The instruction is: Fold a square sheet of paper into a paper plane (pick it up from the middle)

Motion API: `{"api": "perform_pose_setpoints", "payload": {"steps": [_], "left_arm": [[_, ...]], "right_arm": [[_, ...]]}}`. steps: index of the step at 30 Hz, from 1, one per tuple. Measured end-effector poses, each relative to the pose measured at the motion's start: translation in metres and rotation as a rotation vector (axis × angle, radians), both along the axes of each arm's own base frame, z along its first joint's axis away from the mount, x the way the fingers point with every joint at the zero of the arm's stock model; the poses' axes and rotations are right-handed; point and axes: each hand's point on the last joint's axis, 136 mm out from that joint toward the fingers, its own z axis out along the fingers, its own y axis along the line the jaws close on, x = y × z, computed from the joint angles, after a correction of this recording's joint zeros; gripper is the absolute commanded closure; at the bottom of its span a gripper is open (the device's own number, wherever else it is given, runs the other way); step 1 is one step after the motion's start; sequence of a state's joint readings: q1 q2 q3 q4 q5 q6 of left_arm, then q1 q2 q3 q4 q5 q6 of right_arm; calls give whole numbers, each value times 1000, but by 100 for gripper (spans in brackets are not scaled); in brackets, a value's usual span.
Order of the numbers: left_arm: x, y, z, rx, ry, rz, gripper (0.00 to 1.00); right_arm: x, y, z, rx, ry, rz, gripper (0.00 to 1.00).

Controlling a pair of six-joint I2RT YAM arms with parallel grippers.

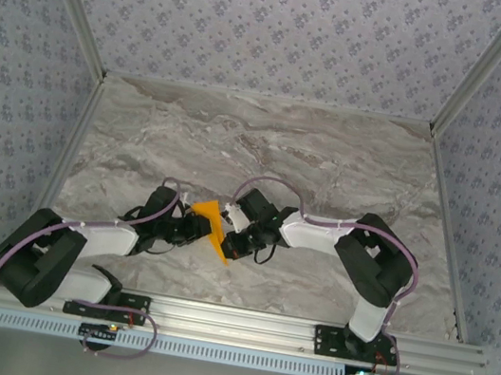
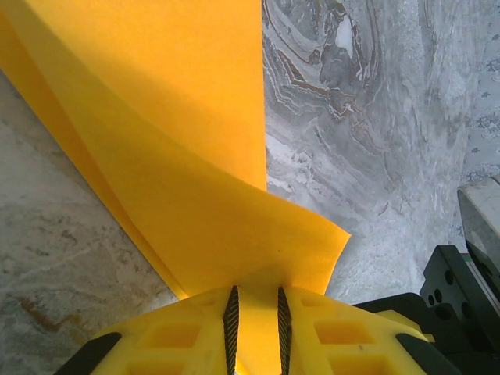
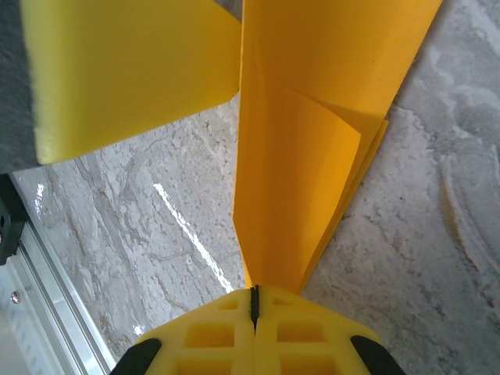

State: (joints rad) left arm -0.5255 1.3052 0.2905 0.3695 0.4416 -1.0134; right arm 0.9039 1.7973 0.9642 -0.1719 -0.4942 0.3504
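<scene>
Operator: Left end effector (image 2: 255, 320) status?
Technician: Clamped on the folded orange paper sheet (image 2: 156, 156), one pad on either side.
Operator: Right end effector (image 3: 254, 308)?
Technician: Jaws pressed together on the same sheet, which is held between both, over the marble desk (image 1: 333, 153).

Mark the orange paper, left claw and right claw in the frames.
orange paper (image 1: 212, 227): top view, middle of the folded sheet between the arms.
left claw (image 2: 256, 297): left wrist view, gap between fingertips, paper pinched there.
right claw (image 3: 254, 295): right wrist view, seam where the fingertips meet on the paper.
</scene>
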Motion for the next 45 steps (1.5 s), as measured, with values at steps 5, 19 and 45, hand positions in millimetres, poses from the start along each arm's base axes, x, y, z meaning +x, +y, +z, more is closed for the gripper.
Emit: {"api": "perform_pose_setpoints", "payload": {"steps": [5, 19, 45], "left_arm": [[0, 0, 0, 0, 0, 0, 76], [-2, 0, -10, 17, 30, -5, 77], [3, -9, -8, -13, 27, -34, 77]], "right_arm": [[0, 0, 0, 1, 0, -1, 90], [2, 0, -1, -1, 5, -11, 90], [5, -4, -9, -17, 24, -31, 89]]}}
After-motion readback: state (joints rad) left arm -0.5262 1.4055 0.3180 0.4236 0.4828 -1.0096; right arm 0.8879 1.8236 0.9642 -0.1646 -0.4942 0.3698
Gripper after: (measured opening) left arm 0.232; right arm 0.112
